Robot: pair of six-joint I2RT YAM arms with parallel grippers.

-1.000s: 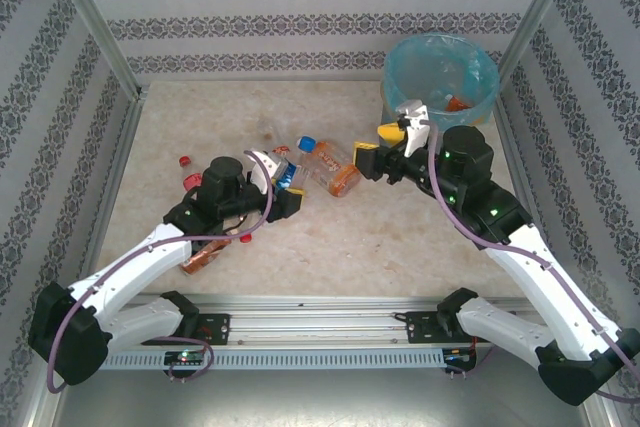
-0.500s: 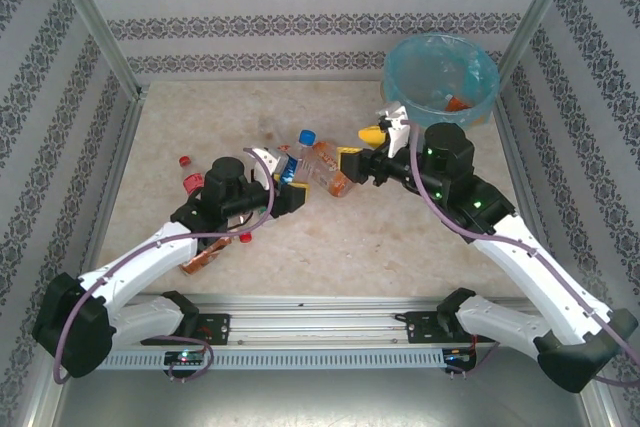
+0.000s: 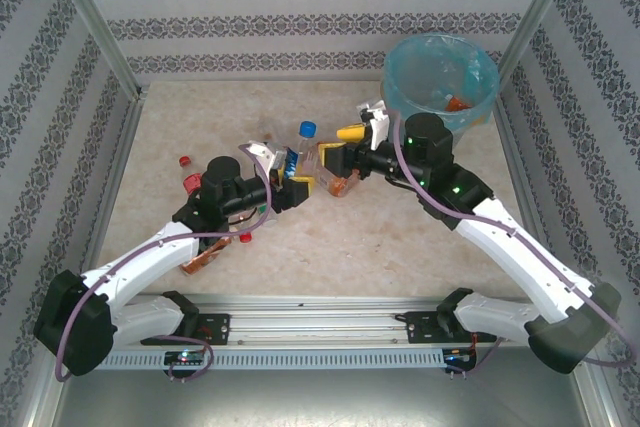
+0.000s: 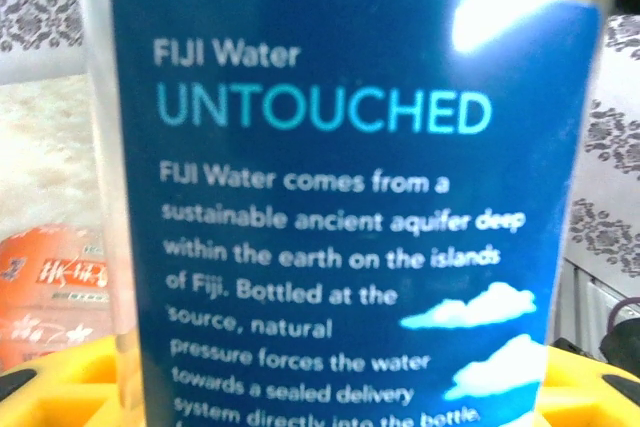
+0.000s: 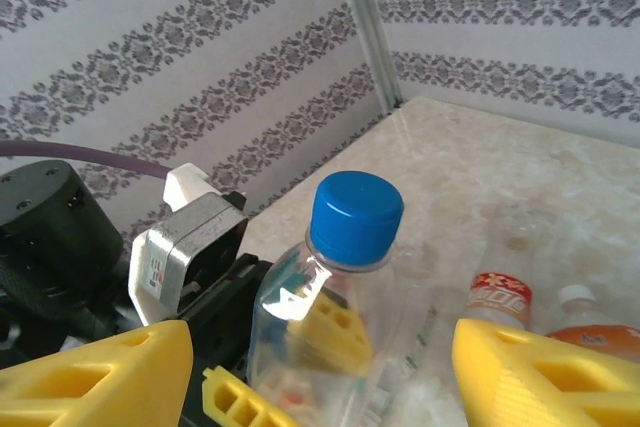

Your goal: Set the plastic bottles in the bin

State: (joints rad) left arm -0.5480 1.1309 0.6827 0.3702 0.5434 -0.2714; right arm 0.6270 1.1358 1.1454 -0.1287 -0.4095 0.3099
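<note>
Top, grip: left gripper (image 3: pixel 293 172) clamps clear plastic bottle w/ blue cap & blue label (image 3: pixel 303 145), upright betw its jaws; right gripper (image 3: pixel 340 144) spread wide just beside.
Top, bin: round grey bin w/ light-blue bag (image 3: pixel 430 42) well behind right gripper.
Left wrist, hidden: bottle (image 4: pixel 340 197) has cap & base cut off; grip on it unclear here.
Right wrist, risk: bottle (image 5: pixel 355 217) just ahead of right fingers (image 5: pixel 110 377), untouched; we fear a tug if they close before left releases.
</note>
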